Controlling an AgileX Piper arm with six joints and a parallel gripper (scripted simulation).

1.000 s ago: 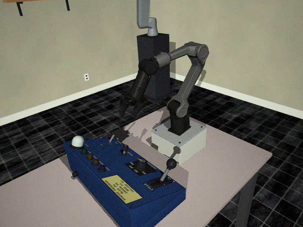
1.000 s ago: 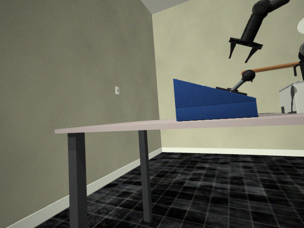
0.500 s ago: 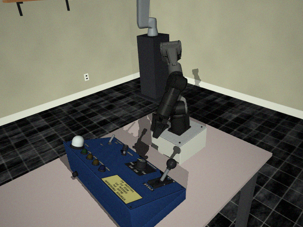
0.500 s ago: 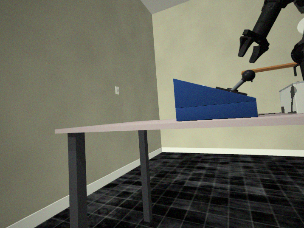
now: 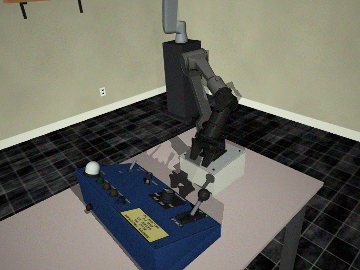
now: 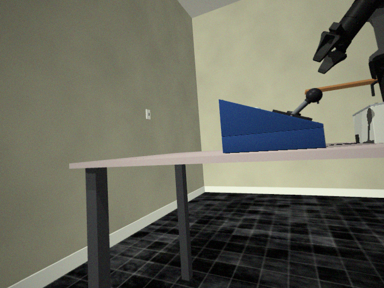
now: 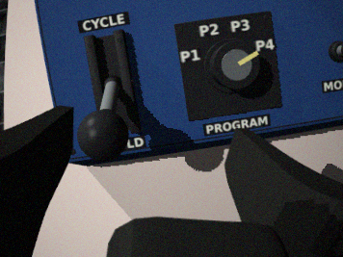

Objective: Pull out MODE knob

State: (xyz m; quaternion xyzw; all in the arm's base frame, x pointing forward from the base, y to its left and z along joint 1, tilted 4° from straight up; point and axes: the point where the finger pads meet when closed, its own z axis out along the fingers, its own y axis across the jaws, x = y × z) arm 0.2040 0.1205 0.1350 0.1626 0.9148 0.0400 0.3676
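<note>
So you've got the pale pink desk (image 5: 270, 191) carrying everything, and the blue console (image 5: 126, 221) sits slanted across it, running from the left edge toward the near edge. Behind it, close to the far corner, the arm stands on its white base block (image 5: 231, 164).

The arm is folded down over that block, and your gripper (image 5: 207, 154) hangs in front of it, on the console's side, with the fingers spread all the way apart and nothing between them. From the exterior view the gripper (image 6: 330, 55) is up in the air, well above the console's sloped top and apart from it.

The MODE knob (image 5: 148, 178) is the small dark stub on the far half of the console face, between the toggle switch (image 5: 131, 165) and the PROGRAM dial (image 5: 168, 195). It's off to the gripper's right side and lower, well apart from the fingers. In the wrist view the MODE knob (image 7: 336, 51) is only just peeking in at the right edge, cut off, so you can't tell whether it's pushed in or pulled out.

What the wrist view mostly looks at is the PROGRAM dial, pointer at P4, and the CYCLE lever (image 7: 102, 133) with its black ball. The white dome (image 5: 92, 168) and the row of small lamps (image 5: 109, 188) are at the console's left end.
</note>
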